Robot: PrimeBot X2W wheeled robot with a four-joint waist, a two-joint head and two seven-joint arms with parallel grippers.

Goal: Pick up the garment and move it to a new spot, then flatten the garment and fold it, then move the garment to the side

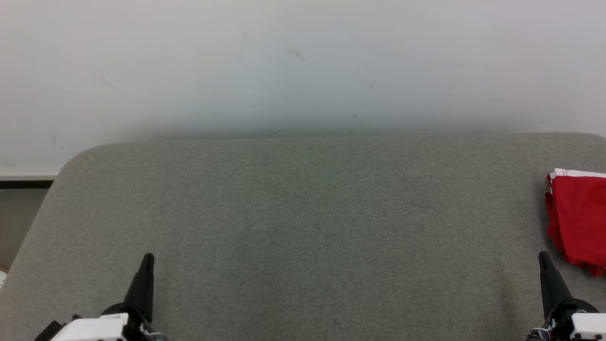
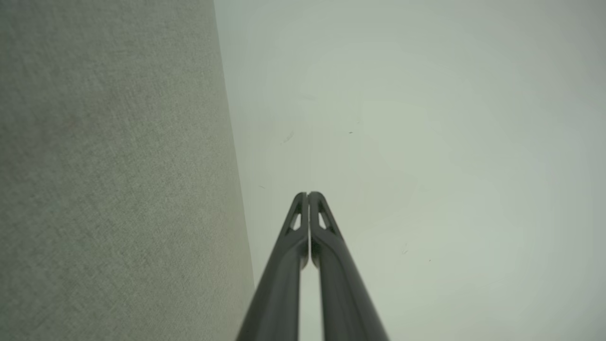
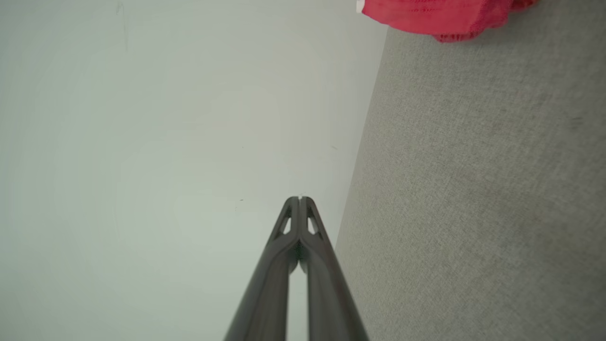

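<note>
A red garment (image 1: pixel 578 218) with a white trim lies folded at the far right edge of the grey padded table (image 1: pixel 303 227), cut off by the head view's border. Its hem also hangs into the top of the right wrist view as red cloth (image 3: pixel 440 16). My left gripper (image 1: pixel 147 258) rests shut at the lower left, fingertips together (image 2: pixel 307 194), holding nothing. At the lower right my right gripper (image 1: pixel 543 255) is shut too (image 3: pixel 299 199), a short way left of and below the garment, not touching it.
A pale wall (image 1: pixel 303 66) rises behind the table's far edge. The table's left corner is rounded, with a dark ledge and floor (image 1: pixel 19 199) beyond it. The wide grey surface lies between the two grippers.
</note>
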